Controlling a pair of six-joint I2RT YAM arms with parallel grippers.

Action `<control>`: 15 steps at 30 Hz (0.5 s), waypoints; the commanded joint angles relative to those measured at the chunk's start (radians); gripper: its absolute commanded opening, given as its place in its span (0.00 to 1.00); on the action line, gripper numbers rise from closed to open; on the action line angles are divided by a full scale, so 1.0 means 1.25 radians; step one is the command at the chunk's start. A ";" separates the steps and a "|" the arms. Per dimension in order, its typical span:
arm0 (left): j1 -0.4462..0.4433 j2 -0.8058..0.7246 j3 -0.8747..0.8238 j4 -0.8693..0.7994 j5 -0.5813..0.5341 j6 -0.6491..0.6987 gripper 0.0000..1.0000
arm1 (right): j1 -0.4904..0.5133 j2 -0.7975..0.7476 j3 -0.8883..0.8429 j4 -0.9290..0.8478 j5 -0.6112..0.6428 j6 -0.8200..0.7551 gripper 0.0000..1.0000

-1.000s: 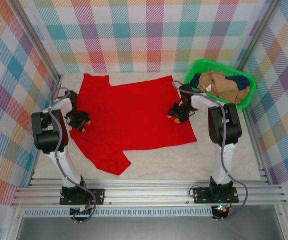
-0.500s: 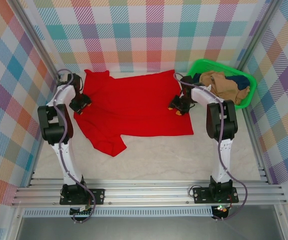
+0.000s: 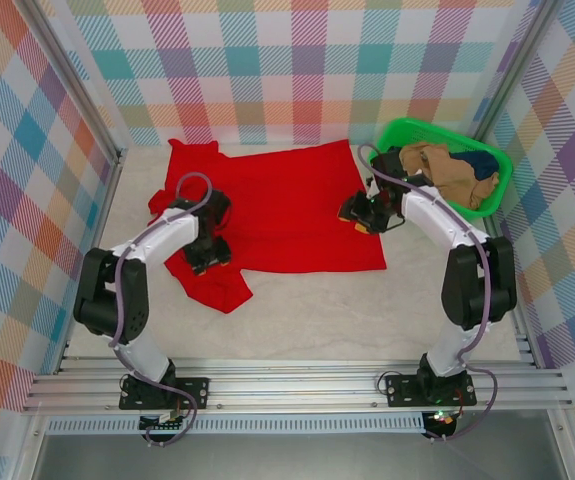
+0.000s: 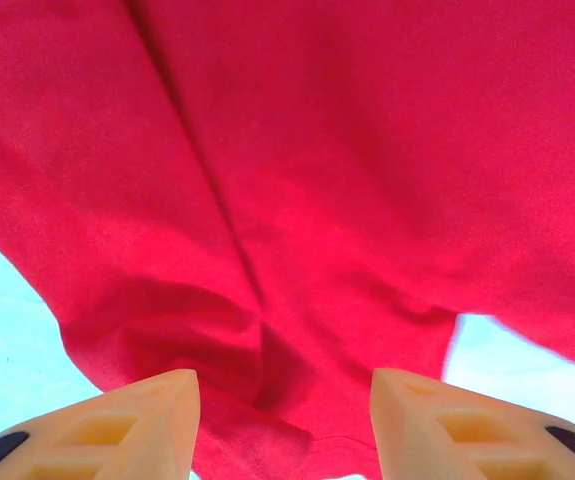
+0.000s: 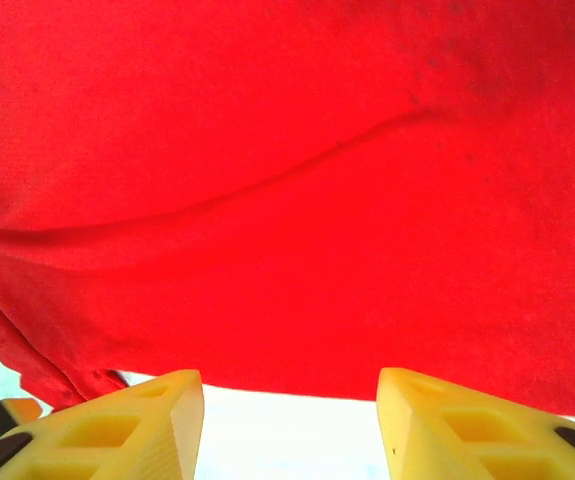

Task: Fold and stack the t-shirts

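1. Top external: the red t-shirt (image 3: 297, 205) lies spread on the table (image 3: 387, 310), with one sleeve bunched at its near-left corner. The tan t-shirt (image 3: 435, 168) and navy t-shirt (image 3: 483, 160) sit in the green basket (image 3: 399, 128). The left gripper (image 3: 210, 256) is over the sleeve, and the right gripper (image 3: 360, 213) is at the shirt's right edge.
2. Left wrist: the fingers (image 4: 117, 425) are part open and hold nothing, with creased cloth below them.
3. Right wrist: the fingers (image 5: 467, 425) are part open and empty, and the hem lies just ahead. They do not touch the cloth.
4. The step looks like smoothing before the first fold. The next move calls for pinching the sleeve and drawing it flat.
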 commanded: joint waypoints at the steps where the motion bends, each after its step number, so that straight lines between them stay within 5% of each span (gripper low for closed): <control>1: -0.026 0.026 -0.016 -0.027 -0.024 0.028 0.49 | 0.004 -0.046 -0.034 -0.010 -0.032 0.008 0.49; 15: -0.061 -0.009 -0.080 -0.047 -0.007 0.024 0.37 | 0.004 -0.079 -0.061 -0.010 -0.026 0.006 0.49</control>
